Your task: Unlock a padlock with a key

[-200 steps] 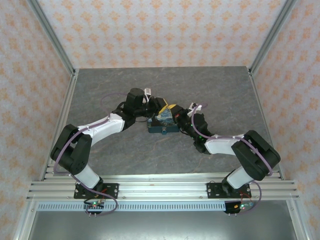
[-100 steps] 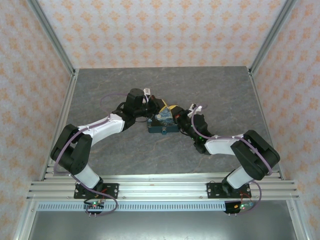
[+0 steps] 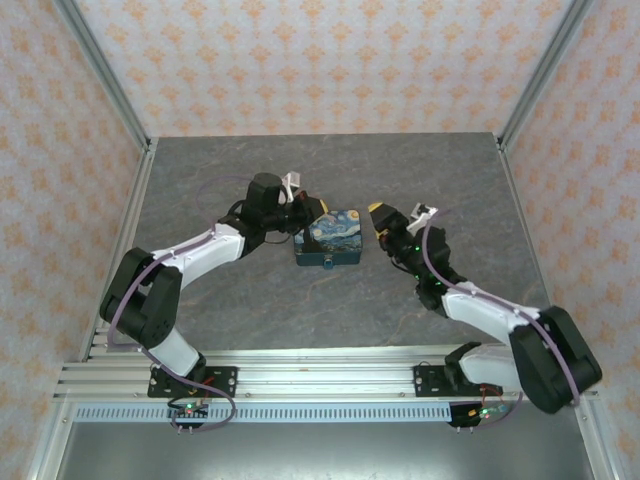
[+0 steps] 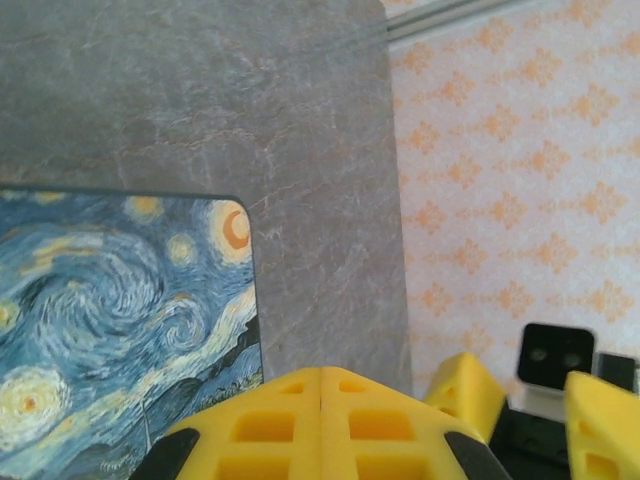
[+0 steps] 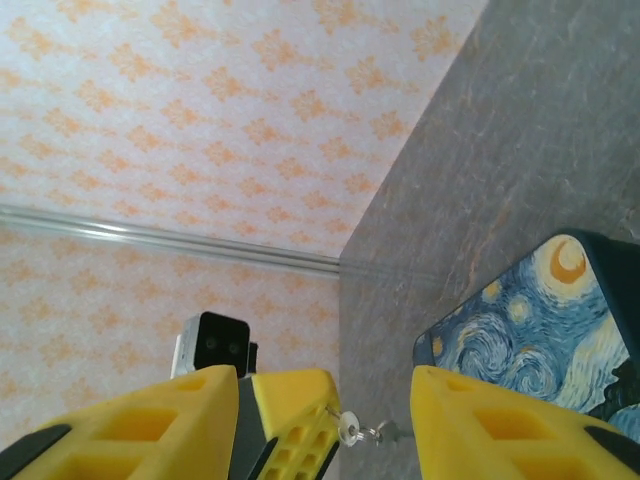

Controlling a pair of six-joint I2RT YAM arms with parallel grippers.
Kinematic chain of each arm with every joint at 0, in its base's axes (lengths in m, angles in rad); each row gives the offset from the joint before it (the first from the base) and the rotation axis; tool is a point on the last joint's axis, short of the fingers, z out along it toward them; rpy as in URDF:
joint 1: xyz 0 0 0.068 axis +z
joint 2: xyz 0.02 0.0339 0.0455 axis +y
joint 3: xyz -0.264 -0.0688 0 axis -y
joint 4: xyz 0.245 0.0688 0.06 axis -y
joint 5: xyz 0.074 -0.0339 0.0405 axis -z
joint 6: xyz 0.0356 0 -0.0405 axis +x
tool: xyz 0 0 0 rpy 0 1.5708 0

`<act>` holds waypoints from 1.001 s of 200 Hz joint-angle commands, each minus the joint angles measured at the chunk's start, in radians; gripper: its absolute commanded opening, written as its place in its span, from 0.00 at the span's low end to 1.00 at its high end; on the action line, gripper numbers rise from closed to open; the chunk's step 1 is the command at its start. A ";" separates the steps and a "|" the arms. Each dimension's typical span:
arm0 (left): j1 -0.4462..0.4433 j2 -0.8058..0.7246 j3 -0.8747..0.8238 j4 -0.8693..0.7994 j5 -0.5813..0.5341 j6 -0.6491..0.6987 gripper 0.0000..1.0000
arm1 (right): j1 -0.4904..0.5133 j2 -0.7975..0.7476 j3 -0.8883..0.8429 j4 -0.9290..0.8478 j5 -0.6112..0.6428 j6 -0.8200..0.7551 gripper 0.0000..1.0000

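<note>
The painted box (image 3: 330,238) lies mid-table, and the tiny teal padlock (image 3: 327,263) sits at its near side. My left gripper (image 3: 308,214) hovers at the box's far left corner, its yellow fingers (image 4: 320,420) pressed together. In the right wrist view the left gripper (image 5: 318,392) pinches the small pale key (image 5: 351,428) at its tip, with a little ring dangling from it. To the right of the box my right gripper (image 3: 381,212) stands open, with nothing between its fingers (image 5: 470,425). The box lid (image 4: 120,320) shows in the left wrist view.
Grey stone-look tabletop (image 3: 440,170) stretches round the box. Aluminium frame posts (image 3: 110,90) and patterned walls close in the back and sides. The table's far edge (image 5: 380,268) meets the wall close behind both grippers.
My right gripper has opened and pulled back to the right, off the box. The left gripper has shut and stayed by the box's far left corner, holding the key.
</note>
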 commanded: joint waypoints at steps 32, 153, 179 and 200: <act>-0.001 -0.050 0.095 -0.025 0.173 0.209 0.00 | -0.033 0.010 0.123 -0.119 -0.299 -0.241 0.47; -0.011 -0.068 0.071 0.119 0.229 0.151 0.00 | -0.019 0.233 0.188 0.243 -0.427 -0.072 0.41; -0.012 -0.058 0.074 0.121 0.227 0.148 0.00 | -0.012 0.245 0.199 0.251 -0.426 -0.067 0.39; -0.014 -0.050 0.075 0.122 0.225 0.145 0.00 | -0.010 0.252 0.200 0.270 -0.423 -0.055 0.38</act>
